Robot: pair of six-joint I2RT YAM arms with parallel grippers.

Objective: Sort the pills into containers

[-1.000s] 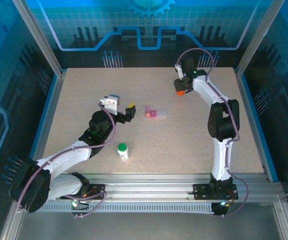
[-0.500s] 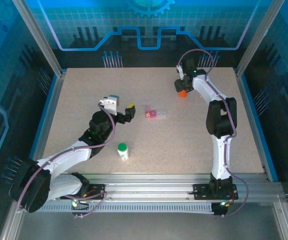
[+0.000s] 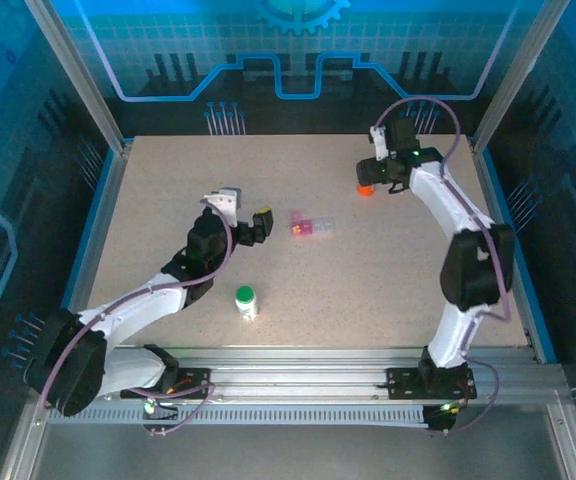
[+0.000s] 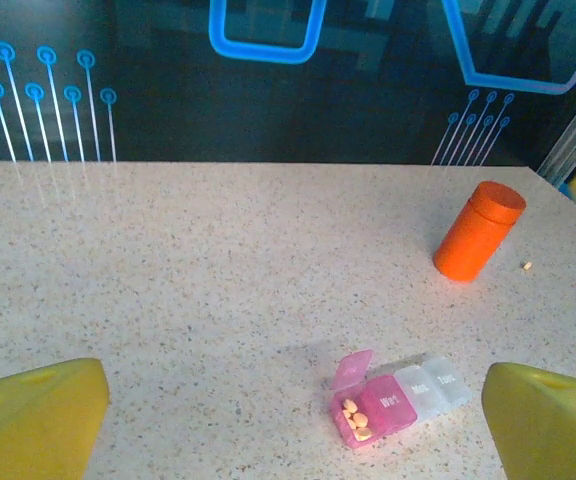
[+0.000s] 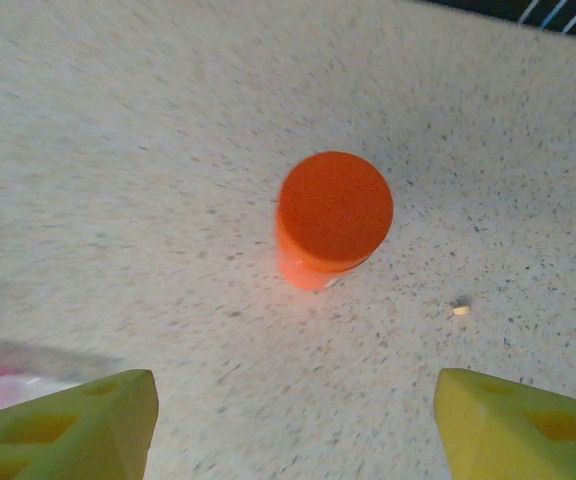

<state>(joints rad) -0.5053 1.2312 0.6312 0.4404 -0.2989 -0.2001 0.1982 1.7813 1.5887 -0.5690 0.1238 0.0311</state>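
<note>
Since the right gripper (image 5: 293, 400), fingers wide and empty, was held just behind the upright bottle (image 5: 334, 208), it was judged nearer; left gripper (image 4: 293, 400) even wider.

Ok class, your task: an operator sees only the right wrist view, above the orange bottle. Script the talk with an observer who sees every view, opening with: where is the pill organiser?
Observer: The pill organiser lies near the middle of the table.
Operator: Any compartment open?
Observer: Yes, its pink end lid is up, with pale orange pills inside.
Operator: And the white bottle?
Observer: It stands upright, green cap on, toward the near edge by the left arm.
</note>
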